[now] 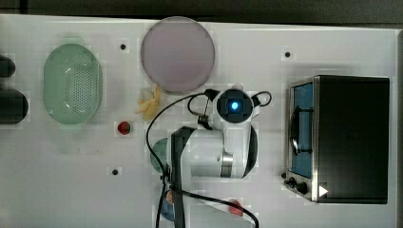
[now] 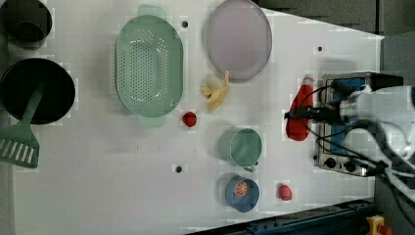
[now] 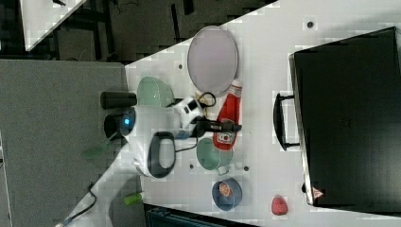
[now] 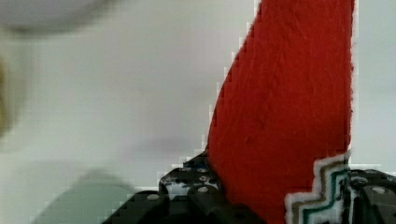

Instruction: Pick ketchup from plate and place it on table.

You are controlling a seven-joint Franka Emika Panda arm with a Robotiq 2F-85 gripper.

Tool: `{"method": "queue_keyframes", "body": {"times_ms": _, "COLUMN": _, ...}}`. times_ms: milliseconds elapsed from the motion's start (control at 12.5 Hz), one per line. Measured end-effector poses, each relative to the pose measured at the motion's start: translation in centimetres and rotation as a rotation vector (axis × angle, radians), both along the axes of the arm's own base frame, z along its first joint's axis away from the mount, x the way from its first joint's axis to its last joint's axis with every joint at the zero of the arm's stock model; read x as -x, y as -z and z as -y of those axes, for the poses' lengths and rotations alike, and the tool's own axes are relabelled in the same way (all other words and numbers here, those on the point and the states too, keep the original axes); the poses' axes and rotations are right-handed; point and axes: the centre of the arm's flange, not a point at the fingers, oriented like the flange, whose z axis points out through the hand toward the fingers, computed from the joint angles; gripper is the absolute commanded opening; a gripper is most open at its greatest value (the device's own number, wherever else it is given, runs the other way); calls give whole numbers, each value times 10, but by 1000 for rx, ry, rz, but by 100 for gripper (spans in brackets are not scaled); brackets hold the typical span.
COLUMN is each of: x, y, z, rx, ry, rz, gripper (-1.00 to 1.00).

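Where the left view's left edge begins: two round black pots, a mint slotted spatula leaning on the larger. Next, oval mint colander, perforated floor, smooth moulded handles. Just past its lower rim, a tiny glossy red ball. Then a pale yellow banana peel, splayed, just beside the plate, a round, matte, pink-lilac disc with a low rim, bare. Below in the left view, a teal-green cup, round and smooth; lower still, a blue dish carrying an orange slice; to its right a small red strawberry-like piece. Further right, the ketchup: soft red squeeze bottle, tapered neck toward a white cap, held lengthwise off the plate, over the flat white table. Gripper around the bottle's middle, dark fingers partly open and set against both flanks, clamped on it; in the wrist view, red bottle body with a stitched-looking texture and white label band between the black fingers. Contact with the tabletop: none. Far right, a boxy toaster oven, brushed metal face, black knobs.
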Motion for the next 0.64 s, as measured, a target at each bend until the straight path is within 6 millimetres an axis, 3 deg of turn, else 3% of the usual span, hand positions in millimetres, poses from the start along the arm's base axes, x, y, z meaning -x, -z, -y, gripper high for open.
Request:
{"method": "queue_keyframes", "body": {"times_ms": 160, "x": 19, "y": 33, "z": -5, "rx": -7, "ry": 6, "rz": -24, "gripper": 15}}
{"method": "queue_keyframes", "body": {"times_ms": 320, "x": 20, "y": 53, "z": -9, "rx": -13, "ry": 20, "rz": -16, "gripper": 43}}
{"method": "queue_keyframes", "body": {"times_ms": 480, "x": 20, "y": 59, "z": -8, "rx": -14, "ry": 30, "rz": -20, "gripper": 86}}
{"method": "queue_keyframes", "body": {"times_ms": 560, "x": 17, "y": 55, "z": -9, "rx": -16, "ry": 34, "rz": -5, "gripper": 100}}
{"method": "queue_keyframes", "body": {"times_ms": 640, "x": 12, "y": 49, "z": -10, "rx": -20, "ry": 42, "rz": 15, "gripper": 100}}
